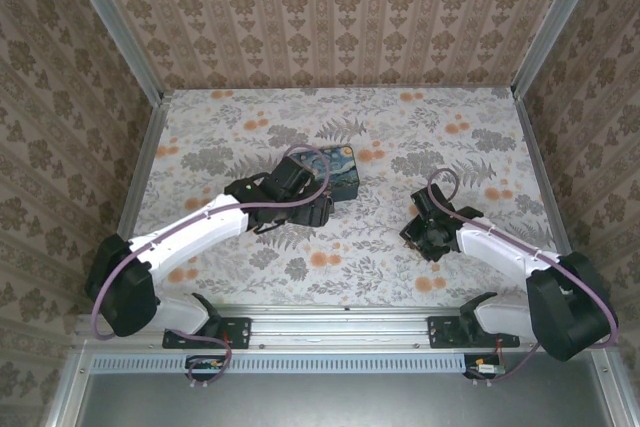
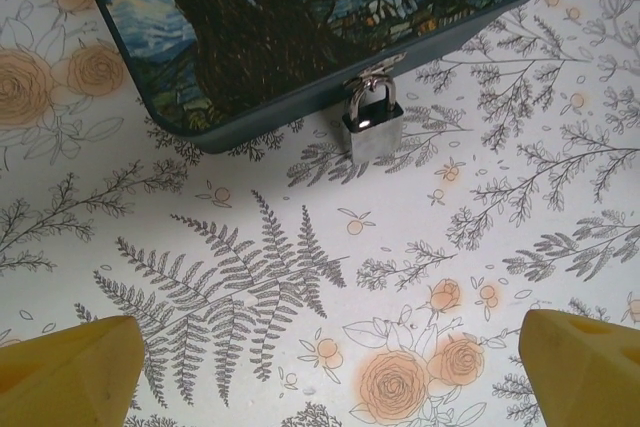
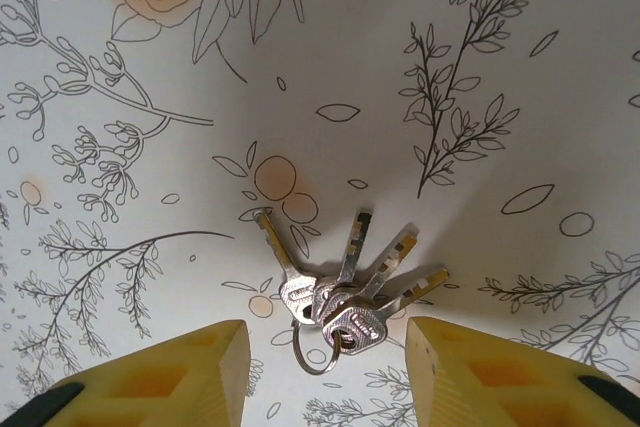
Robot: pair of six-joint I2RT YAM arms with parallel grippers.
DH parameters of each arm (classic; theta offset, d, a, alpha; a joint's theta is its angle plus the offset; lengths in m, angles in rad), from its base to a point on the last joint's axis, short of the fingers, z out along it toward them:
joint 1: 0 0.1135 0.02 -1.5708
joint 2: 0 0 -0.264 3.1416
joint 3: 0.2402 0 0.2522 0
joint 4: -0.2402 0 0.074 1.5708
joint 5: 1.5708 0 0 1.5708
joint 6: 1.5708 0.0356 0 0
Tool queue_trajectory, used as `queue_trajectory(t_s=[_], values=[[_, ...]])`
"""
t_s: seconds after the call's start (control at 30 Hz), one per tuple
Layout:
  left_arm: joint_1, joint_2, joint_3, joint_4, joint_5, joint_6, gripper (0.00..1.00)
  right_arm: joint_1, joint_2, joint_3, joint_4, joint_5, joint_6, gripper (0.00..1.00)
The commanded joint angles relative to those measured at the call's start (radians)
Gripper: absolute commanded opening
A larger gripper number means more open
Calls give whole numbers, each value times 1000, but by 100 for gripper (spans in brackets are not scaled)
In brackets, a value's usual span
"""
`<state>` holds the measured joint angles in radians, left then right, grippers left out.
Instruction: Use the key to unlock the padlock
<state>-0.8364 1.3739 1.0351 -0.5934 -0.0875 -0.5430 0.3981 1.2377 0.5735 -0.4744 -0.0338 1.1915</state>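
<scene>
Yellow fingertips of the right gripper sit at the bottom of the right wrist view. They stand moderately apart and clamp nothing. Between them, touching neither, lie the heads of a bunch of small silvery metal keys threaded on a thin wire ring. Four notched blades fan up and outward from the heads, flat on the white table printed with grey ferns and orange flowers. The left wrist view shows the left gripper with its jaws spread wide and empty, one yellow tip in each lower corner. Beyond them, across a stretch of bare fern print, a small silver padlock rests on the table with its shackle looped through a metal clasp. The clasp is on the near edge of a dark blue rectangular tin box with a swirl-painted lid. The overhead view adds the layout that the wrist cameras miss. The left arm reaches in from the left to just near the box at the table's middle. The right gripper hangs low over the right half, well apart from the box and the padlock.
</scene>
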Motion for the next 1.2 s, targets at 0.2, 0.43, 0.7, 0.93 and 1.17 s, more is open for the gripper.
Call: queue_trajectory(t_s=[0.2, 0.43, 0.7, 0.93, 1.17], values=[[8, 1, 53, -18, -21, 37, 98, 19, 2, -53, 15, 38, 167, 42], [27, -1, 57, -8, 0, 58, 98, 19, 73, -17, 43, 74, 164, 40], [59, -7, 82, -28, 21, 100, 97, 12, 139, 9, 61, 74, 160, 36], [82, 1, 80, -19, 37, 108, 96, 5, 148, 19, 46, 93, 126, 24], [96, 11, 96, -32, 42, 114, 96, 3, 147, 65, 20, 96, -5, 12]])
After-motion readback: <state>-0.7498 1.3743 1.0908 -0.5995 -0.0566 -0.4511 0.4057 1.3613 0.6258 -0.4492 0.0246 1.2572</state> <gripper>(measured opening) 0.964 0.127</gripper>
